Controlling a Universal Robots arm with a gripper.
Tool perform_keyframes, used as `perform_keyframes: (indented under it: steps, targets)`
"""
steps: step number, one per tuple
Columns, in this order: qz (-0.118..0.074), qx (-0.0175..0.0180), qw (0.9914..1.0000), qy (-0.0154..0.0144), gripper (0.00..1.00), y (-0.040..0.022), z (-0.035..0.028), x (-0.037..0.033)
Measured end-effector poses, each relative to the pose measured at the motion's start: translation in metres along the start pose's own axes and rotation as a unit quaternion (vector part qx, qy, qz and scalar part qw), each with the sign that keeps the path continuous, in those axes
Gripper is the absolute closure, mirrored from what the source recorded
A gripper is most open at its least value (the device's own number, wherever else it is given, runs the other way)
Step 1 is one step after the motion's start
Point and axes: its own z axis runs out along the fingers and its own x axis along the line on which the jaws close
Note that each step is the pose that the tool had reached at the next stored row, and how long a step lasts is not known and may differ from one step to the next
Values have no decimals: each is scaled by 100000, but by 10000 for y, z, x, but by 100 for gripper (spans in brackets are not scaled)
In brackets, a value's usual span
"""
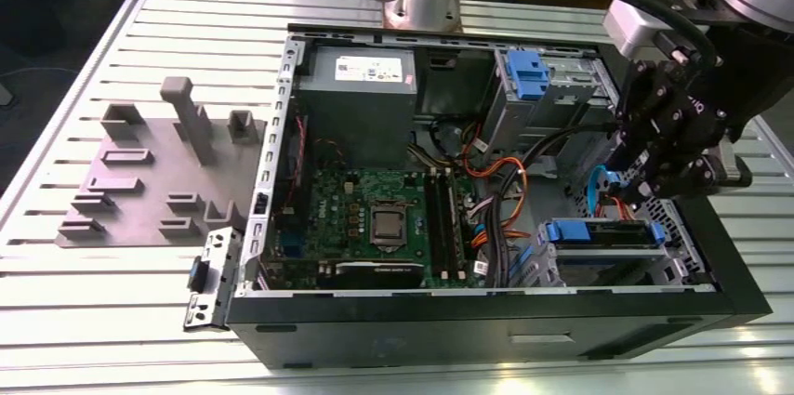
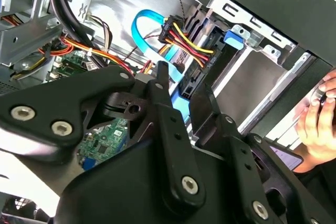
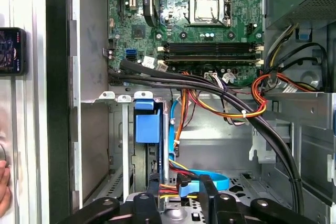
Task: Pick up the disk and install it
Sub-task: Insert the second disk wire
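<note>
The end effector (image 1: 652, 167) hung inside the open computer case (image 1: 496, 307), low at the exterior view's right, and its fingers (image 2: 163, 85) were partly open. Just beyond it the disk (image 1: 602, 232), in its blue carrier, sat in the lower drive cage with cable connectors loose beside its end, apparently already seated, as the cage walls would guide it. Room was tight: cage rails, the case rim and draped cable bundles (image 3: 220, 95) hemmed it in, while the tabletop (image 1: 74, 88) lay open.
</note>
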Motion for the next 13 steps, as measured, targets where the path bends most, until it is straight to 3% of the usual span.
perform_keyframes:
  steps: [13]
  targets:
    - [-153, -412, 99999, 68, 57, -22, 102, -51]
